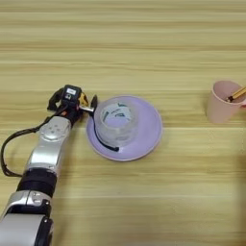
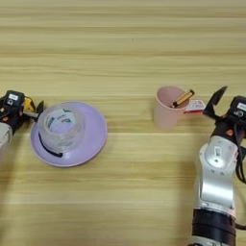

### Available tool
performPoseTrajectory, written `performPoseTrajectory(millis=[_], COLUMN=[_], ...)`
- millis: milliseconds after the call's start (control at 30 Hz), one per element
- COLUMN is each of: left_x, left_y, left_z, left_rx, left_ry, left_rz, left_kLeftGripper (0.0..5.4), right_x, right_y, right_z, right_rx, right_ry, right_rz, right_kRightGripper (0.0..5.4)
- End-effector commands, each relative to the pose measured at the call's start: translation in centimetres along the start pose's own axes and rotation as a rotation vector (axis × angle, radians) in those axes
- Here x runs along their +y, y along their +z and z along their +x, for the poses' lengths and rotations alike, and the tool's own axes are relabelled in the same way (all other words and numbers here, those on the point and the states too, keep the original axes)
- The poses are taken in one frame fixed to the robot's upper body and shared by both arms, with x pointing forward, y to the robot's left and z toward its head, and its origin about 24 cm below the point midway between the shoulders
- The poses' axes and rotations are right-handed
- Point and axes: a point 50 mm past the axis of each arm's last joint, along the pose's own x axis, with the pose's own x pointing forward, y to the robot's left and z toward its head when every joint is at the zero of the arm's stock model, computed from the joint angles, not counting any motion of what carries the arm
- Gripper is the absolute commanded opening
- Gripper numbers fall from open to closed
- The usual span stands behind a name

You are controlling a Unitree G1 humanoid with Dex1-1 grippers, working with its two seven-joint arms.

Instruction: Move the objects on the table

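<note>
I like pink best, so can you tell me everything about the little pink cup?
The pink cup is small, plain and smooth, wider at its open top than at its base. It stands upright on the wooden table, to the right of the purple plate. A pencil with a dark tip leans inside it, poking over the right rim. Just behind its right side lies something small, red and white. The right gripper is near that side, not touching the cup.

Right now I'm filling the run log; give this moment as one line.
left tool at purple plate rim, beside tape roll | right tool open near pink cup with pencil | table
</note>
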Motion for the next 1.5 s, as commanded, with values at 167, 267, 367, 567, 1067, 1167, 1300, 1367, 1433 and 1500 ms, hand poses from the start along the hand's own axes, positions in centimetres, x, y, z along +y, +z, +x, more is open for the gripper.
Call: performPoseTrajectory(millis=[167, 267, 367, 567, 1067, 1167, 1300, 1367, 1433, 1500], left_x=[-0.3, -0.3, -0.3, -0.4, 0.1, 0.7, 1.0, 1.1, 1.2, 1.2], left_y=[-0.8, -0.7, -0.7, -0.7, -1.4, -1.8, -1.4, -1.2, -1.4, -1.8], left_z=[-0.1, -0.1, -0.1, -0.1, -0.5, -0.8, -0.9, -0.9, -0.9, -1.0], left_rx=[0.038, 0.037, 0.035, 0.034, 0.065, 0.062, 0.027, 0.012, 0.018, 0.039], left_ry=[-0.004, -0.005, -0.004, -0.004, 0.044, 0.095, 0.121, 0.124, 0.126, 0.125], left_rz=[-0.024, -0.025, -0.026, -0.031, -0.039, -0.025, -0.007, 0.005, 0.006, 0.001], left_kLeftGripper=[5.36, 5.36, 5.36, 5.36, 5.36, 5.36, 5.36, 5.36, 5.36, 5.36], right_x=[-0.7, -0.6, -0.4, 0.5, 1.1, 1.1, 1.2, 1.2, 1.3, 1.3], right_y=[-2.0, -2.2, -2.5, -3.0, -3.3, -3.2, -3.1, -3.1, -3.1, -3.1], right_z=[0.2, 0.2, 0.2, 0.0, -0.1, -0.1, -0.1, -0.1, -0.1, -0.1], right_rx=[0.132, 0.148, 0.172, 0.200, 0.207, 0.202, 0.200, 0.199, 0.199, 0.197], right_ry=[-0.001, 0.012, 0.039, 0.115, 0.156, 0.157, 0.159, 0.160, 0.161, 0.160], right_rz=[-0.104, -0.109, -0.118, -0.128, -0.137, -0.135, -0.134, -0.134, -0.133, -0.131], right_kRightGripper=[5.40, 5.40, 5.40, 5.40, 5.40, 5.40, 5.40, 5.40, 5.40, 5.40])
